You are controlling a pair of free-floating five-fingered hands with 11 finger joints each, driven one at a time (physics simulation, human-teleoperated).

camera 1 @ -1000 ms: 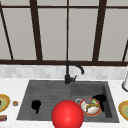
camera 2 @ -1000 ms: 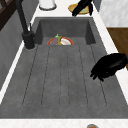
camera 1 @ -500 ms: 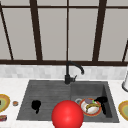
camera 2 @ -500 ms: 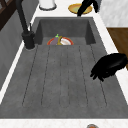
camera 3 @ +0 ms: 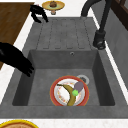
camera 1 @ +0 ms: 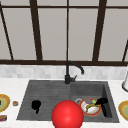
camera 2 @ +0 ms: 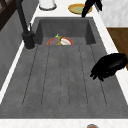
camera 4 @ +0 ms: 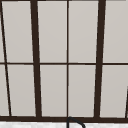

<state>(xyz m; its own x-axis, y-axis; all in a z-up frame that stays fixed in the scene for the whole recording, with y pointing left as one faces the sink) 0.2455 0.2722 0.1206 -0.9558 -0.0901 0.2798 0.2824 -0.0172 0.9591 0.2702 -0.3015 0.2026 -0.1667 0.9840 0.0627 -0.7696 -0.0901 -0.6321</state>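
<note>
Far left of the bench (camera 1: 15, 86): a yellow-rimmed plate (camera 1: 3, 102) at the picture's edge, a small round brownish item (camera 1: 15, 103) just beside it, a small reddish item (camera 1: 3, 118) nearer the front.

Left hand (camera 1: 36, 105) hangs over the ribbed draining board (camera 1: 47, 92), toward its front edge. In the left side view (camera 2: 108, 65) its fingers droop, loosely curled, around nothing; whether the tips touch the board cannot be told.

Centre front: a red ball (camera 1: 67, 115) stands before the sink's front rim. Behind it, the black tap (camera 1: 71, 71) rises at the back of the sink, spout arching right over the basin (camera 1: 87, 91).

In the basin: an orange-rimmed plate (camera 1: 90, 107) on the floor, next to the drain (camera 3: 83, 79). On it lie a banana (camera 3: 68, 95) and a purple eggplant (camera 3: 78, 87) with a green stem end, touching each other.

Right hand (camera 1: 103, 105) is held up above the basin's right side, clear of the plate. In the right side view (camera 3: 17, 61) its fingers reach over the basin's edge, slack and extended, gripping nothing, apart from the plate.

Far right: a white cylindrical container (camera 1: 125, 82) at the back of the bench, another yellow-rimmed plate (camera 1: 123, 108) nearer the front.
</note>
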